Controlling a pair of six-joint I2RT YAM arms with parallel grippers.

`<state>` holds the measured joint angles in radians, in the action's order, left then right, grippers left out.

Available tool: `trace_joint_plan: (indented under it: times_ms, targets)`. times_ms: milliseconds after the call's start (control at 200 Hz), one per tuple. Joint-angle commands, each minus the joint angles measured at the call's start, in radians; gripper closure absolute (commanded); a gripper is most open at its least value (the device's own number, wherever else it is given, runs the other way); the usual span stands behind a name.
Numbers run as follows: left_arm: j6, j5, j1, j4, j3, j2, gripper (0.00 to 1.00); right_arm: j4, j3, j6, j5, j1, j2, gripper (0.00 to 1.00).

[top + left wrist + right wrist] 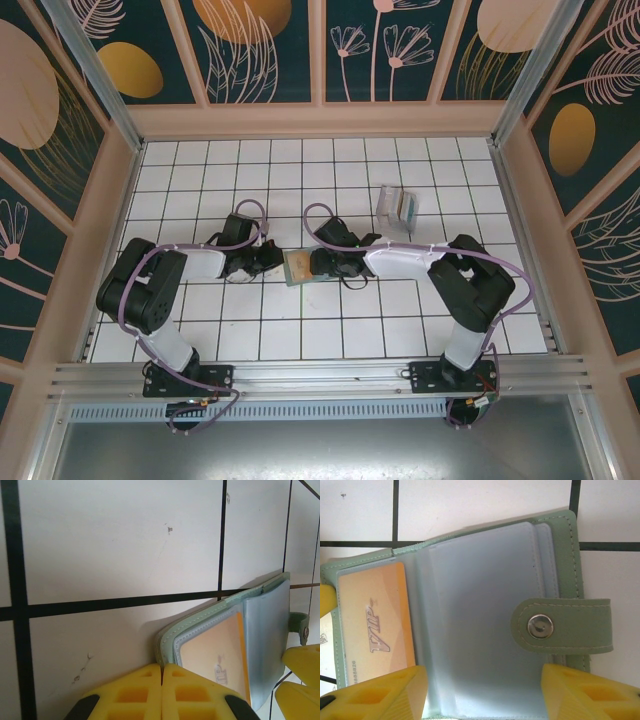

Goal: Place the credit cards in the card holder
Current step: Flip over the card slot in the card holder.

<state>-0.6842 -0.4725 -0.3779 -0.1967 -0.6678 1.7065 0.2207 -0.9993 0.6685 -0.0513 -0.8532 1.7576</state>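
Note:
The sage-green card holder (298, 268) lies open on the tiled floor between both grippers. My left gripper (161, 680) is shut, pinching the edge of the holder's green cover (200, 617). A tan-orange credit card (375, 625) marked VIP sits inside a clear sleeve on the holder's left side. In the right wrist view the holder's clear sleeves (480, 620) and its strap with a metal snap (540, 626) face up. My right gripper (485, 695) stands open, its yellow fingers (385, 695) spread either side of the middle sleeve with nothing gripped.
A small clear plastic stand (398, 207) with greyish-teal contents stands on the tiles behind and to the right of the right arm. Wooden walls enclose the floor on three sides. A metal rail (320, 375) runs along the near edge.

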Motion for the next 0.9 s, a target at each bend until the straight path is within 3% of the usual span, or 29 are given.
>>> trace_joint_plan:
  times_ms: [0,210,896]
  targets:
    - [0.012,0.034,-0.013,0.066,0.002,0.05,0.92,-0.013,0.0,0.001,0.033,0.005,-0.056,0.35]
    - [0.018,0.038,-0.013,0.075,0.008,0.043,0.92,0.03,-0.014,-0.005,-0.034,0.015,-0.086,0.34]
    - [0.011,0.029,-0.013,0.059,0.01,0.038,0.92,-0.052,0.05,0.015,0.083,0.024,-0.023,0.39]
